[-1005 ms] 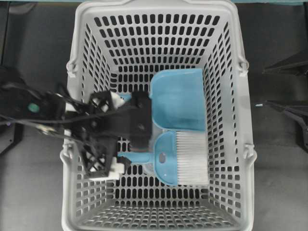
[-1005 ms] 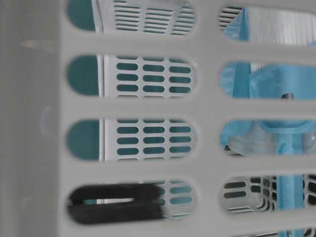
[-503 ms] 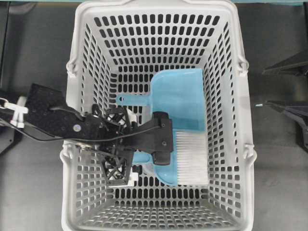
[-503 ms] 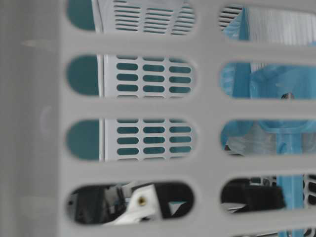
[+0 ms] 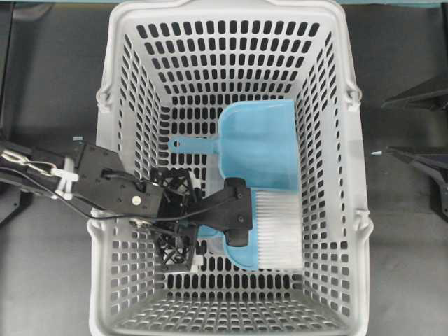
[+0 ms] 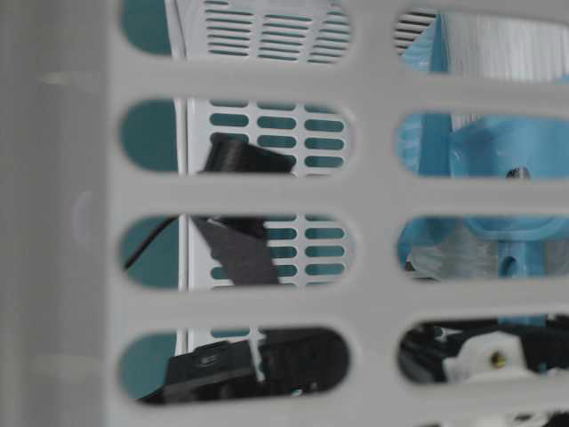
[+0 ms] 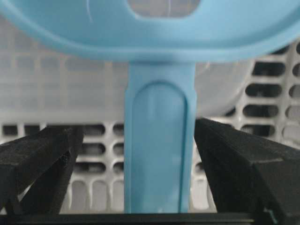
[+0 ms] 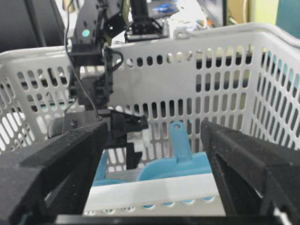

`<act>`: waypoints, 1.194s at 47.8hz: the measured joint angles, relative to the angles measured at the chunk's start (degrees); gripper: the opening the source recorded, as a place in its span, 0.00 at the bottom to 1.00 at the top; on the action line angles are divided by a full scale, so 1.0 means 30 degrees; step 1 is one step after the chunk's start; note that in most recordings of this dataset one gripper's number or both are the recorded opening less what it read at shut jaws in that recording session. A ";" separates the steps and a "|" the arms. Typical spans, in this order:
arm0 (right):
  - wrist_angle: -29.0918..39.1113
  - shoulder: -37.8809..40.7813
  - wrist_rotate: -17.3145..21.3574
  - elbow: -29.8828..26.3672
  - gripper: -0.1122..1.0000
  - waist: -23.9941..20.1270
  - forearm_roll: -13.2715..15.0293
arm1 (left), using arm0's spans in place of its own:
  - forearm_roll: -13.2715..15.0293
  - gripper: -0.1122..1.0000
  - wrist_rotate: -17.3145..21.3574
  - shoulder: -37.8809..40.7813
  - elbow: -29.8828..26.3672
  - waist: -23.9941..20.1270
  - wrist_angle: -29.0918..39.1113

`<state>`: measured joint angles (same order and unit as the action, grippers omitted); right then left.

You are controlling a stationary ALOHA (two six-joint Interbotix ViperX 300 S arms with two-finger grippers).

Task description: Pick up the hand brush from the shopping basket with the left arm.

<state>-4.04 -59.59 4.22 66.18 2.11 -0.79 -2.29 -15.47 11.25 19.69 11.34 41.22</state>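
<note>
The shopping basket (image 5: 231,28) fills most of the overhead view, its slotted grey walls running from the top edge to the bottom edge, where the near rim is cut off. On its floor, right of centre, lies the hand brush (image 5: 269,234), its white bristles pointing right and its half-round teal head partly covered by the black end of the left arm (image 5: 112,185). The brush's thin handle is almost wholly hidden from above under the arm's wrist. Just above the brush, touching or overlapping it, lies the teal dustpan (image 5: 259,143), its own thin handle pointing left.

The left arm enters from the left edge and reaches over the basket's left wall down onto the floor. In the left wrist view, the left gripper (image 7: 159,187) stands spread wide, one black finger (image 7: 37,159) at lower left and the other at lower right, with the brush handle upright between them close against the right one and a clear gap only on the left. The brush head is cropped by the top edge there.

The table-level view is mostly blocked by a blurred basket wall; only scraps of black arm and teal plastic show through its slots.

The right gripper (image 8: 150,154) is spread, holds nothing, and looks at the basket from outside its wall.
</note>
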 measured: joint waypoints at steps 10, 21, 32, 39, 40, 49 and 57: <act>0.0000 0.0029 0.0029 0.0000 0.79 0.0000 0.0029 | 0.0000 0.91 0.0000 0.0059 0.0029 0.0000 -0.0088; 0.0029 0.0029 0.0000 0.0059 0.79 0.0000 0.0000 | -0.0029 0.64 0.0088 0.0088 0.0029 -0.0029 -0.0146; 0.0000 0.0029 0.0029 0.0146 0.79 0.0000 0.0000 | 0.0000 0.31 0.0293 0.0059 0.0029 0.0146 -0.0146; 0.0000 0.0000 0.0029 0.0146 0.79 0.0000 0.0000 | -0.0029 0.31 0.0293 -0.0264 0.0059 0.0176 0.0117; 0.0000 0.0029 0.0000 0.0146 0.79 0.0000 0.0000 | 0.0000 0.31 0.0293 -0.0322 0.0088 0.0176 0.0176; 0.0000 0.0029 0.0000 0.0146 0.79 0.0000 0.0000 | -0.0029 0.31 0.0293 -0.0937 0.0059 0.0234 0.0674; 0.0000 0.0029 0.0029 0.0176 0.79 0.0000 0.0000 | -0.0029 0.31 0.0293 -0.2021 -0.0615 0.0293 0.1348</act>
<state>-4.04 -59.50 4.31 66.71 2.11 -0.79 -2.37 -14.59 5.19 17.84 12.22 45.26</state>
